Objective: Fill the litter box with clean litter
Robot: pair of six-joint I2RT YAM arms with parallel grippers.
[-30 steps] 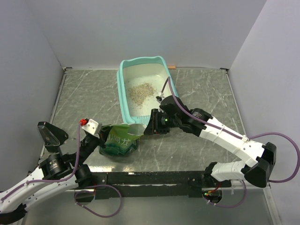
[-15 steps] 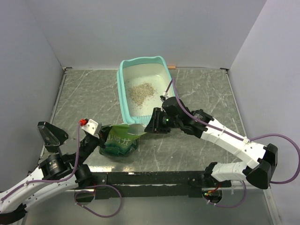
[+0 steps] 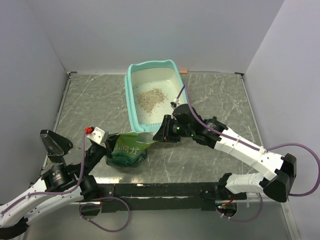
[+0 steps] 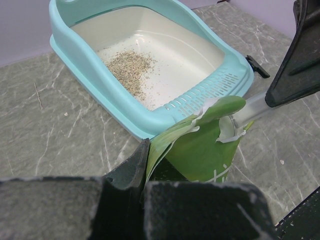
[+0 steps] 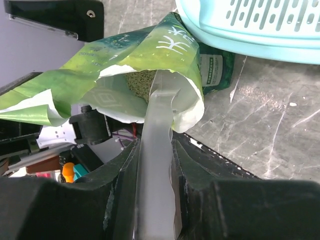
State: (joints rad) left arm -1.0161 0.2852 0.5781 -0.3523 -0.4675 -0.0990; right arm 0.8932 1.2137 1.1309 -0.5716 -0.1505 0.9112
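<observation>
**Top view:** the litter box (image 3: 130,102) lies at the far centre of the marbled table (image 3: 85,105), with a small patch of clean litter (image 3: 150,98) on its whitish floor. The green bag (image 3: 125,154) stands just beside its near end. The left gripper (image 3: 106,145) is clenched on the bag's left lip, and the right gripper (image 3: 161,134) reaches its mouth from the right.

**Left wrist view:** the fingers pinch the torn bag edge, and a clear scoop (image 4: 247,107) enters the opening.

**Right wrist view:** the jaws clasp the scoop's handle; its front end sits inside the bag, with granules visible beneath
</observation>
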